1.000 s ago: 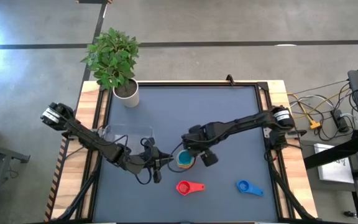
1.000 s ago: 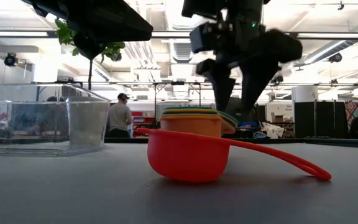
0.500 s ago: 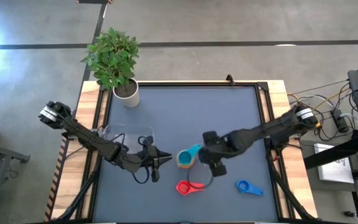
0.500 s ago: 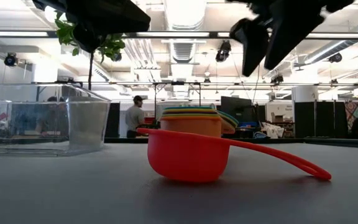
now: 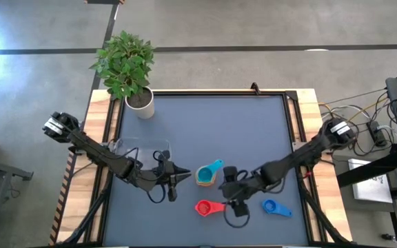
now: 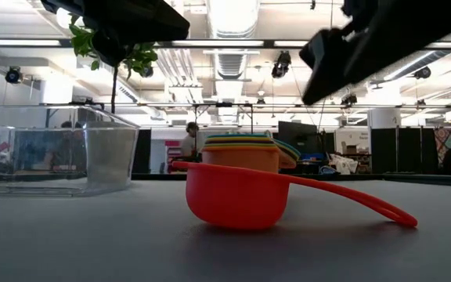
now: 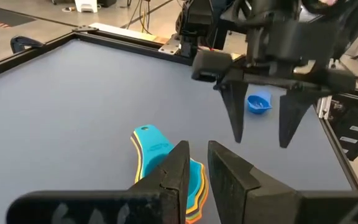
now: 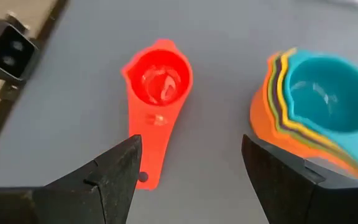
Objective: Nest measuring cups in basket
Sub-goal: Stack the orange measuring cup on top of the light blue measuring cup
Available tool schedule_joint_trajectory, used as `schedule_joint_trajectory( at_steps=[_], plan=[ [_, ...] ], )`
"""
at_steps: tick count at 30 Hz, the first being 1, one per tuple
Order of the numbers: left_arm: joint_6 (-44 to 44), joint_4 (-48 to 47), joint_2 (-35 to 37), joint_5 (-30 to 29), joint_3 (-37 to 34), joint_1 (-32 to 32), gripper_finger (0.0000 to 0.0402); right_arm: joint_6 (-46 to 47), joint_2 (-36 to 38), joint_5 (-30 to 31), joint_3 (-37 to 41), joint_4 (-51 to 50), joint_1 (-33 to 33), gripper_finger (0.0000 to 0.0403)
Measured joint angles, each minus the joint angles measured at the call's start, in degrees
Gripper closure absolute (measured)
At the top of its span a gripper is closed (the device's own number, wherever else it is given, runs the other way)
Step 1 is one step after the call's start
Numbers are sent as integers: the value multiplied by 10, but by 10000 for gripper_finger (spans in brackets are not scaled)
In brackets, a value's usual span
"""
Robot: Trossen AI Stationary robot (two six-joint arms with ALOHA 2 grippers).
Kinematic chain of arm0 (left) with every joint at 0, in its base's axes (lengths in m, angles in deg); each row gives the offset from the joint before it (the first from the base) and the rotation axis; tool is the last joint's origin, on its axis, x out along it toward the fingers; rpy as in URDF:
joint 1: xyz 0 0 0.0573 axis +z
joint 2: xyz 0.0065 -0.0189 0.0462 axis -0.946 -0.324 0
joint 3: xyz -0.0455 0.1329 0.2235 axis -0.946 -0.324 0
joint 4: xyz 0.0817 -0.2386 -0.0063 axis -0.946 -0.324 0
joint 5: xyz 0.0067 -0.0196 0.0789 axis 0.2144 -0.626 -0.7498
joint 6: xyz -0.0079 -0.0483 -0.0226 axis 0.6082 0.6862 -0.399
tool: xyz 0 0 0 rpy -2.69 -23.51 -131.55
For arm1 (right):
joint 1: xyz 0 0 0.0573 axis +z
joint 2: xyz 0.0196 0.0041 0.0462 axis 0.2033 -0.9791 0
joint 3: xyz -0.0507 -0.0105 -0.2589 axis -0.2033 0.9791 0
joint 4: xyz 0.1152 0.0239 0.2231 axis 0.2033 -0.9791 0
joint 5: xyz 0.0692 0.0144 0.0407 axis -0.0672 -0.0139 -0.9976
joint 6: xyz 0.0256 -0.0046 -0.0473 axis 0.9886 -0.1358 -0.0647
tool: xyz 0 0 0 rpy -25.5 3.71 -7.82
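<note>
Hovering open right tool (image 8: 191, 180) over red cup (image 8: 157, 84)

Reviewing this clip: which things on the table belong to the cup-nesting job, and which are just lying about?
Part of the job:
- stack of nested plastic cups, teal on top
- red plastic measuring cup
- blue plastic measuring cup
- clear plastic basket

Just lying about:
- green plant in a white pot

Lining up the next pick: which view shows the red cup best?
The right wrist view: the red cup lies whole, bowl and handle, just ahead of the open right gripper. The low view gives its side profile, hiding the bowl's inside. The high view shows it small, its handle end under the gripper. The left wrist view misses it.
</note>
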Motion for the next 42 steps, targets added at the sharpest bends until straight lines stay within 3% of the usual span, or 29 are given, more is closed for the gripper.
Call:
schedule_joint_trajectory(
  at_steps=[5,13,28,42],
  plan=[
    [0,1,0,-1,0,1,361,39,-46,57,-6,6,6,140],
    [0,-3,0,-1,0,2,361,48,-117,59,-49,3,14,147],
    [1,-13,-1,-29,0,4,361,83,-175,103,-80,11,45,140],
    [2,-12,-1,-29,0,4,361,110,-183,104,-79,13,44,149]
  ],
)
